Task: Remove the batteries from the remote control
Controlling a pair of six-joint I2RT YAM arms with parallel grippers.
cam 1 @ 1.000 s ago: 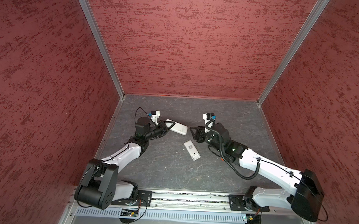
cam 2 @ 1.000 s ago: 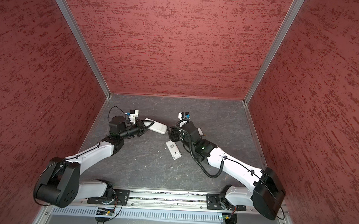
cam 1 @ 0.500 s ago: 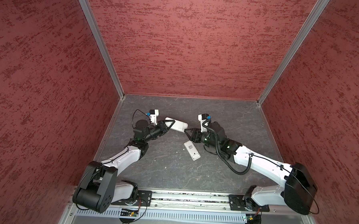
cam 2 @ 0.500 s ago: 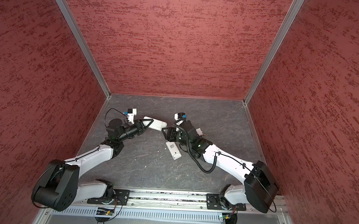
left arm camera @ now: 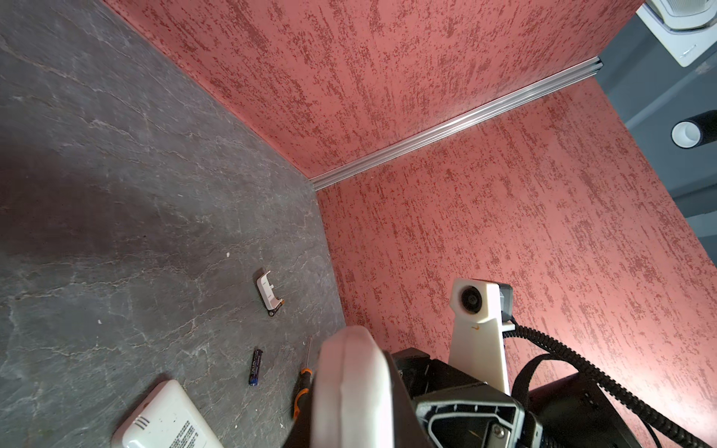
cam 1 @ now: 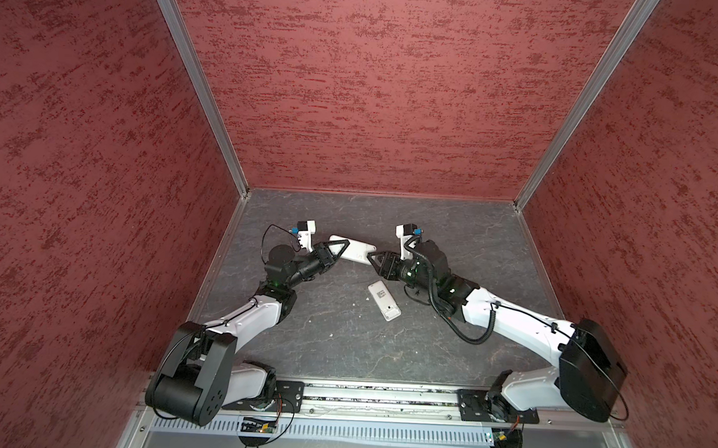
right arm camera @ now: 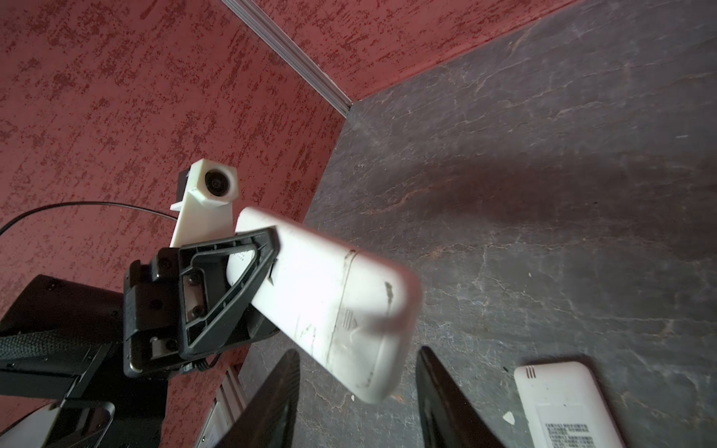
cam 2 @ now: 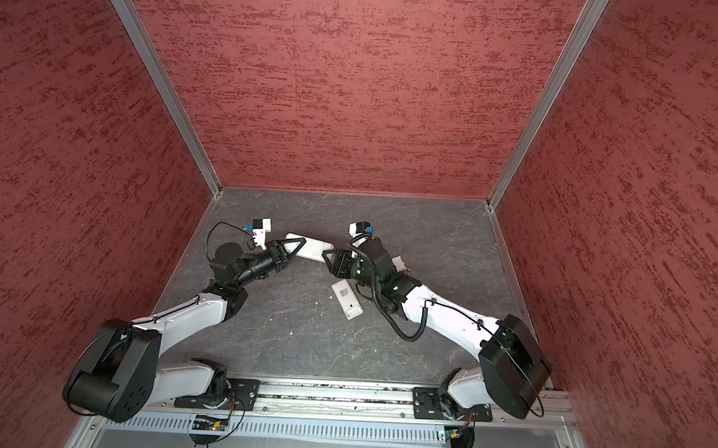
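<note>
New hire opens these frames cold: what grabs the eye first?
The left gripper holds a white remote in the air, with the open right gripper at its free end. A second remote lies label-up on the floor near the right gripper, and the left wrist view shows a battery, a screwdriver and a small white cover lying loose.

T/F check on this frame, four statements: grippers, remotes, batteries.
1. The left gripper is shut on a white remote, held above the table. True.
2. The right gripper clamps that remote too. False: its jaws stand open by the remote's free end.
3. A second remote lies on the table. True.
4. No battery is out yet. False: one battery lies on the table near the screwdriver.
</note>
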